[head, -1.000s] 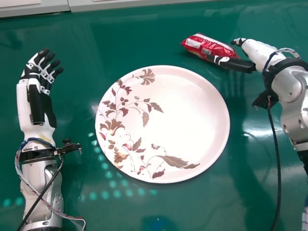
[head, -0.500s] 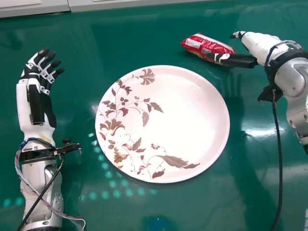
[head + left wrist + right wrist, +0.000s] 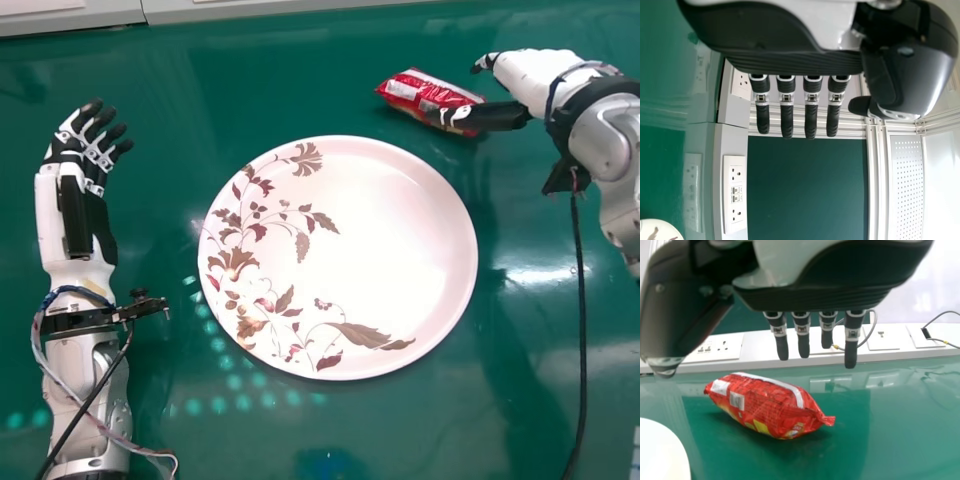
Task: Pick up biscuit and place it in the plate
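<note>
The red biscuit packet [image 3: 425, 97] lies on the green table beyond the plate's upper right. My right hand [image 3: 525, 75] is just right of it, open, its thumb overlapping the packet's near right end in the head view; whether they touch I cannot tell. In the right wrist view the packet [image 3: 767, 405] lies whole below the open right hand [image 3: 815, 290], with nothing held. The white plate [image 3: 400, 250] with brown leaf patterns sits mid-table. My left hand [image 3: 80, 150] stays idle and open at the left, and its fingers hang straight in the left wrist view [image 3: 786, 110].
A grey-white ledge [image 3: 70, 20] runs along the table's far edge. Sockets [image 3: 715, 350] and cables line it in the right wrist view. A black cable [image 3: 580, 330] hangs from the right wrist across the table's right side.
My right hand has shifted slightly away from me, toward the far side of the table, with its forearm. The packet, plate and left arm have stayed put.
</note>
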